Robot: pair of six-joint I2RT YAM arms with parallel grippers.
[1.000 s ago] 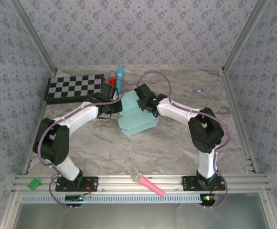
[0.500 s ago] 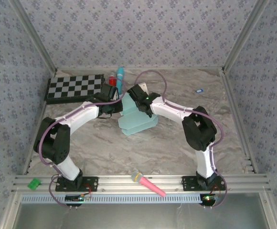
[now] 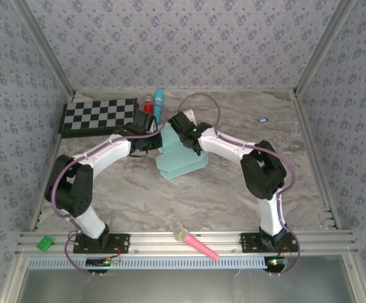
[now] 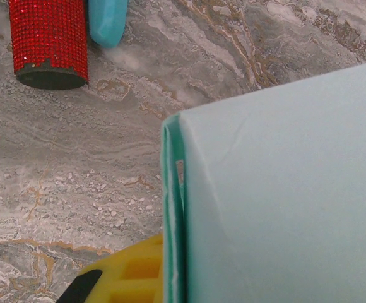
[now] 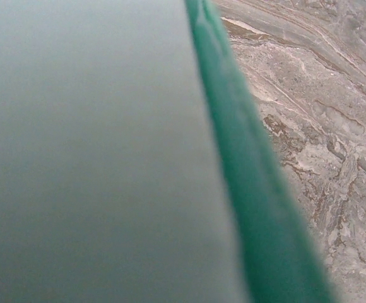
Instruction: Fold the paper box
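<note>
Two grippers meet at the pale mint paper box (image 3: 183, 161): left gripper (image 3: 153, 141) pinches its edge; right gripper (image 3: 178, 128) alongside, grip unclear.

Right end effector (image 3: 177, 131) now turned slightly, still over the paper box (image 3: 180, 163).

Your left gripper (image 3: 154, 140) is clamped closed; your right gripper (image 3: 178, 129) sits just to its right, elbows bent outward.
</note>
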